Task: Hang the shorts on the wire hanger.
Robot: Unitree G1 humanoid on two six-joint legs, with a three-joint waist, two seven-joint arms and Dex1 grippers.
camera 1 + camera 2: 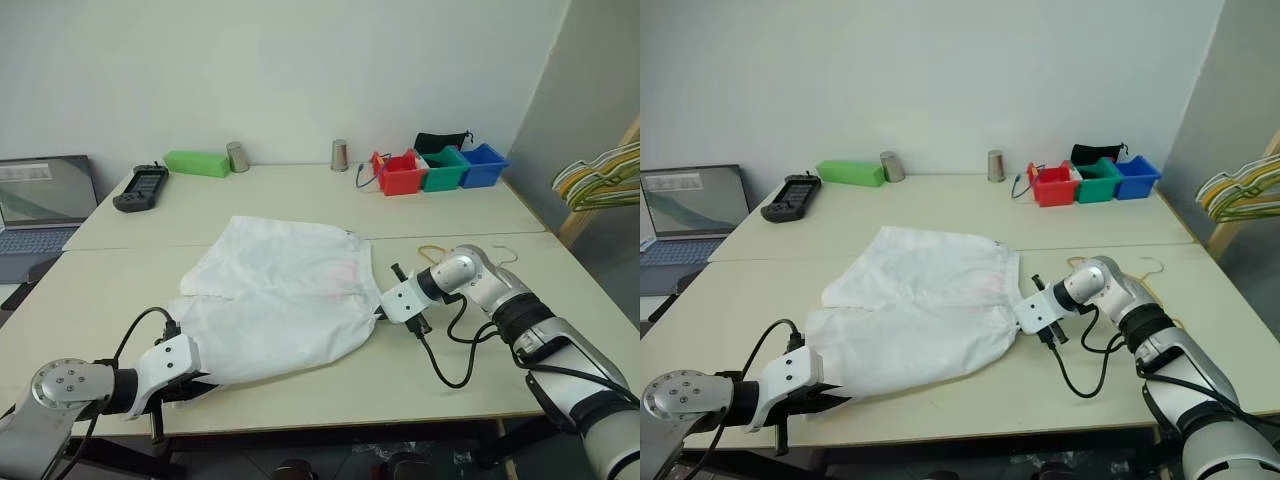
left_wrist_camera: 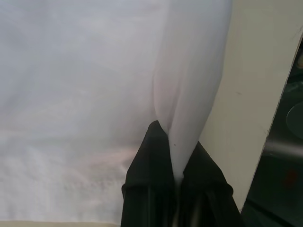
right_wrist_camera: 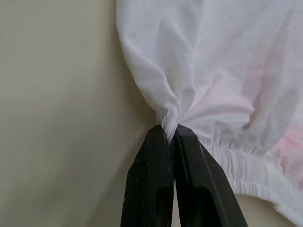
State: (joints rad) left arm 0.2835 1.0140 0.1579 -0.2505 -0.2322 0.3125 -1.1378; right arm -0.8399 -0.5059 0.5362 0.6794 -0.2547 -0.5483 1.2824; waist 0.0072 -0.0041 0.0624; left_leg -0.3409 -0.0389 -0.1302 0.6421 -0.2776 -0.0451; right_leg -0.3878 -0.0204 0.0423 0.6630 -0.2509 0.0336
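Note:
The white shorts (image 1: 280,295) lie spread on the middle of the table, with a faint pink mark near the waistband. At their near left corner my left gripper (image 2: 176,176) is shut on a fold of the fabric, close to the table's front edge. My right gripper (image 3: 169,133) is shut on the gathered waistband corner at the shorts' right side (image 1: 380,313). The wire hanger (image 1: 432,250) lies flat on the table just behind my right forearm. The arm hides most of it, and its silvery hook (image 1: 510,256) shows past the arm.
Red, green and blue bins (image 1: 440,170) stand at the back right. Two metal cups (image 1: 237,156), a green box (image 1: 197,163) and a black controller (image 1: 140,187) sit along the back. A laptop (image 1: 40,200) is at the far left. Bunched hangers (image 1: 600,175) hang at the right.

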